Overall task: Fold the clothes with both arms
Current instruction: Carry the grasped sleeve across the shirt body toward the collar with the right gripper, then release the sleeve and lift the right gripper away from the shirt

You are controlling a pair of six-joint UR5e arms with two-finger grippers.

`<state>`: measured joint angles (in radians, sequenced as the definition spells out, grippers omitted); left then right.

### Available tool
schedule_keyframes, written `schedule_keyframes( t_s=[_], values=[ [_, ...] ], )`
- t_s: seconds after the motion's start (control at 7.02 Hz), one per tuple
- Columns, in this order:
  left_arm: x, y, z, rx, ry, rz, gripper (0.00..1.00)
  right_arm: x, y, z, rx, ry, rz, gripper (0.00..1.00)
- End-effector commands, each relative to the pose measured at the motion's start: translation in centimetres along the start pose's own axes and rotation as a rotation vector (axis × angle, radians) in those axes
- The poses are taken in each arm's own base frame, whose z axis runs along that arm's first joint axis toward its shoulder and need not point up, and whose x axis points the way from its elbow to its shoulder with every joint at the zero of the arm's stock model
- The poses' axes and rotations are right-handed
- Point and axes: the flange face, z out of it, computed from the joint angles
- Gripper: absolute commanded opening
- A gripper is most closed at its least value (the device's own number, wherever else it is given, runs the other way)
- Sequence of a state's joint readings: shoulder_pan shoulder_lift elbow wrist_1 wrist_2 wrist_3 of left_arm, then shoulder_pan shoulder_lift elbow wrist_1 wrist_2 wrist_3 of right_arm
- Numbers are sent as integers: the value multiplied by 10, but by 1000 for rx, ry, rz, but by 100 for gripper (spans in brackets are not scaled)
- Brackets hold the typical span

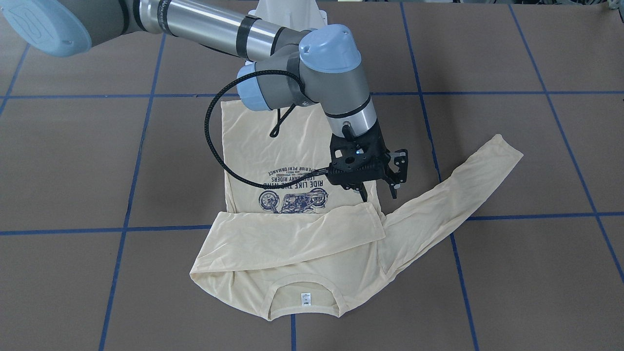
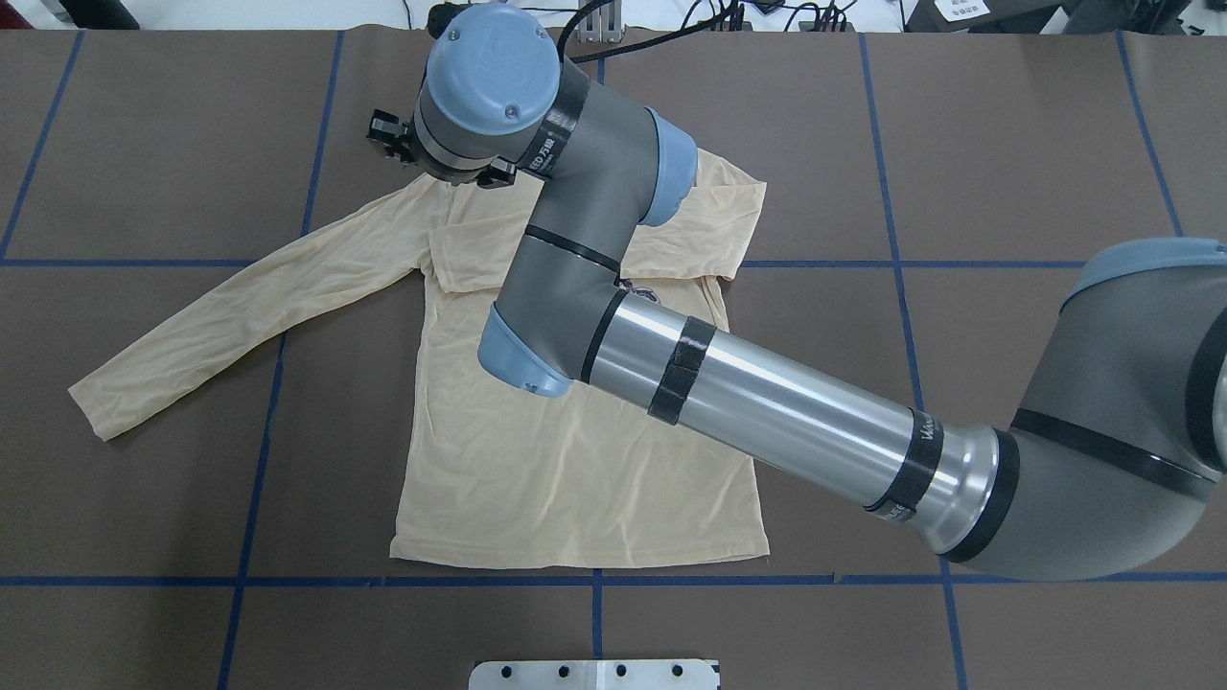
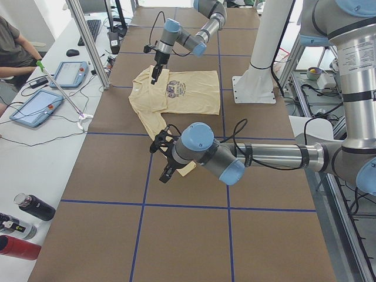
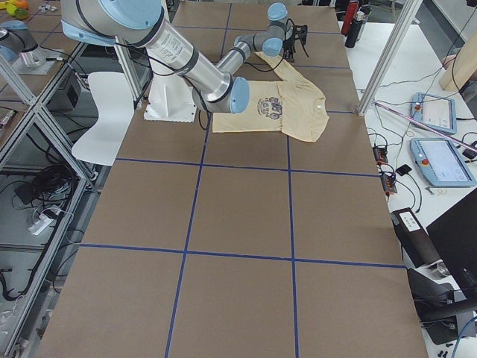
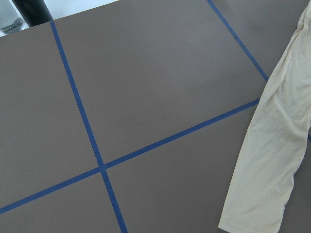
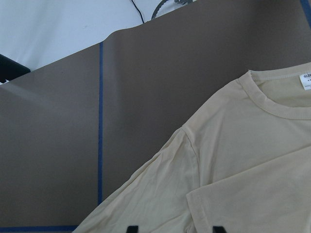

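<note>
Judging by the lie of the T-shirt (image 1: 292, 146), seems mid sleeve stage, approx. one third thru. Lies flat mid-table, print up, collar twd operators' side, hem twd the pedestal base (image 2: 594, 674). Shows folded sleeve (image 1: 292, 234) laid across chest, its end reaching the opposite side seam. Leaves spread sleeve (image 1: 463, 190) stretched diag. out to robot's left, flat on the table (image 1: 73, 161).

Hanging over end of that folded sleeve: right gripper (image 1: 378, 192), released, nothing betw. its fingers; well above cloth. Backed up by right wrist cam: fingertips (image 6: 132, 228) well apart, only shoulder and collar beneath. High beside the cuff (image 5: 252, 218) of the spread sleeve: left gripper (image 3: 163, 160). Released, though seen only from the side and absent from own wrist cam.

Next move, prob.: pinch spread sleeve near cuff w/ left gripper, lift a little, carry across chest onto folded sleeve. Calls first for pulling right arm (image 2: 748, 412) back, w/ forearm and wrist hanging right over shirt body, across the fold path. Calls too for a shallow pinch on thin cloth w/o dragging the body askew.

Edges: cuff = outermost point on robot's left; hem straight, near pedestal base; collar on far side. Plenty of bare brown surface w/ blue tape lines (image 1: 487, 92) all round, esp. beyond spread sleeve and past collar. Bench w/ tablets (image 3: 36, 106) and bottles (image 3: 35, 207) well apart, beyond table's long edge.
</note>
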<state>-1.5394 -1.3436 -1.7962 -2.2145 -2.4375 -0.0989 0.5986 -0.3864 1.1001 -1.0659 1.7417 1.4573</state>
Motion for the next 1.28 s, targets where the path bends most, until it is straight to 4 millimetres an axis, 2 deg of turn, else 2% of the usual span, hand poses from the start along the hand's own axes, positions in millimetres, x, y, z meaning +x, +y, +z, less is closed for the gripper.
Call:
schedule_keyframes(
  t_s=[0.0, 0.14, 0.29, 0.43, 0.57, 0.71, 0.86, 1.0, 1.14],
  values=[
    [21, -36, 26, -16, 40, -86, 100, 10, -6, -30, -18, -17, 83, 99],
    [39, -47, 46, -42, 60, -141, 100, 74, -9, -51, -60, 50, 111, 99],
    [60, -53, 69, -81, 90, -115, 99, 139, -20, -76, -93, 100, 137, 99],
    [54, -47, 81, -106, 87, -170, 99, 199, -26, -97, -123, 122, 162, 99],
    [63, -36, 108, -153, 106, -204, 99, 240, -27, -115, -116, 135, 175, 99],
    [67, -29, 128, -126, 89, -200, 99, 269, -26, -133, -109, 144, 186, 99],
    [57, -9, 157, -140, 72, -237, 99, 298, -22, -151, -130, 152, 200, 99],
    [59, 6, 174, -157, 91, -240, 97, 310, -19, -159, -129, 156, 204, 99],
    [59, 18, 187, -191, 98, -248, 91, 312, -18, -158, -129, 159, 206, 99]
  ],
)
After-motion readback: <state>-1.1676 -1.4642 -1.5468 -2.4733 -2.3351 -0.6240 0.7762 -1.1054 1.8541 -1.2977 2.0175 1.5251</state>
